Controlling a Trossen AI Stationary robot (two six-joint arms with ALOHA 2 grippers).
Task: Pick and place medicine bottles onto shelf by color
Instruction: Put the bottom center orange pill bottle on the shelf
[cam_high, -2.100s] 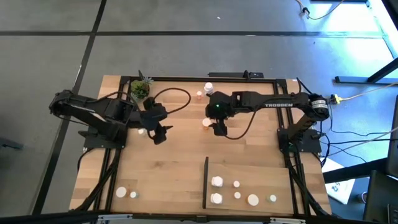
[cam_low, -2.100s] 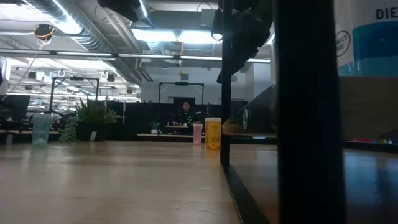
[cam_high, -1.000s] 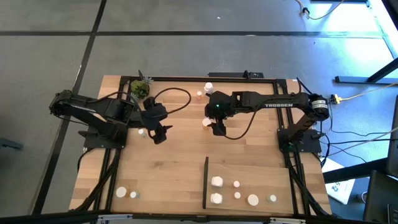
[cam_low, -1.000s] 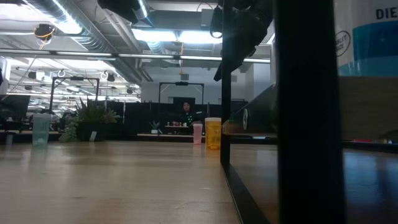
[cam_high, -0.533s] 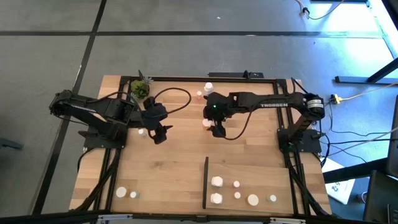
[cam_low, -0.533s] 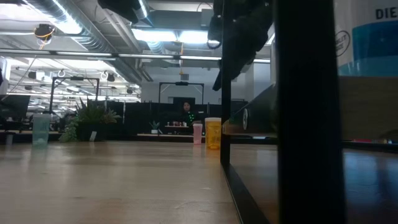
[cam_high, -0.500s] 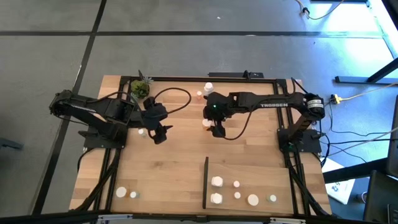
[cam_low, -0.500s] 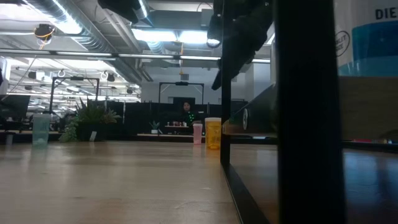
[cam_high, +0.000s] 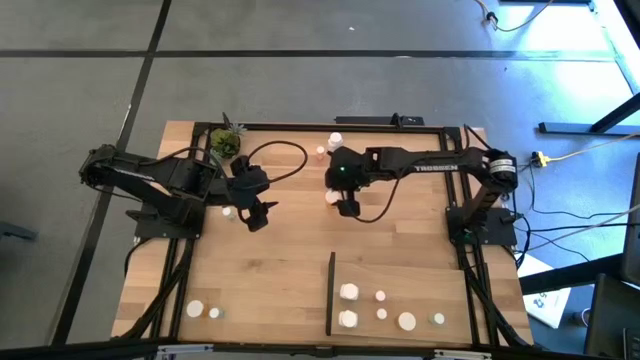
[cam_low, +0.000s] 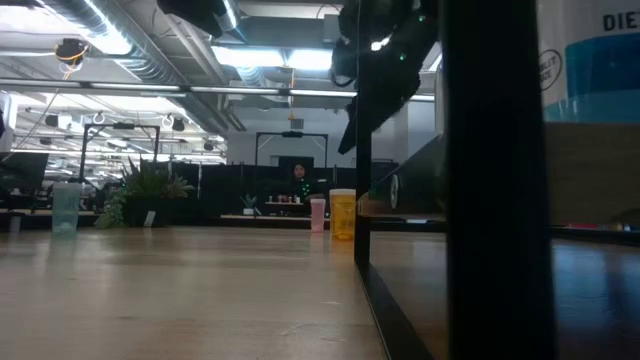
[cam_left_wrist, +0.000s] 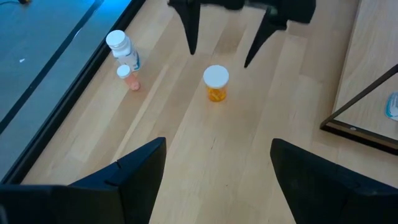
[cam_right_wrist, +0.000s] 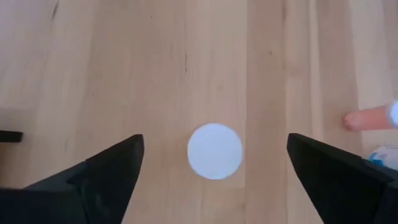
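An orange bottle (cam_left_wrist: 216, 83) with a white cap stands upright on the bare tabletop (cam_high: 290, 260), in the far half near the middle. The right gripper (cam_high: 346, 204) hangs straight above it with its jaws spread wide and nothing between them; in the right wrist view the white cap (cam_right_wrist: 215, 150) sits centred in the gap between the two dark fingers (cam_right_wrist: 106, 171), apart from both.

Near the far edge of the tabletop, two more bottles stand just beside each other: a taller white one (cam_high: 336, 140) and a small pinkish one (cam_high: 320, 153).

The left gripper (cam_high: 256, 214) hovers over the left part of the tabletop, well apart from the orange bottle and facing it. Its jaws are open and hold nothing. A small pale green bottle (cam_high: 227, 212) stands just beside it.

The shelf (cam_high: 440, 290) lies at the near right corner, its black upright strip (cam_high: 330, 292) along the side facing the middle of the tabletop. Six bottles stand on it, among them two larger white ones (cam_high: 348, 292) next to the strip. Two further bottles (cam_high: 196, 309) stand at the near left corner.

A small green plant (cam_high: 225, 143) sits at the far left corner.
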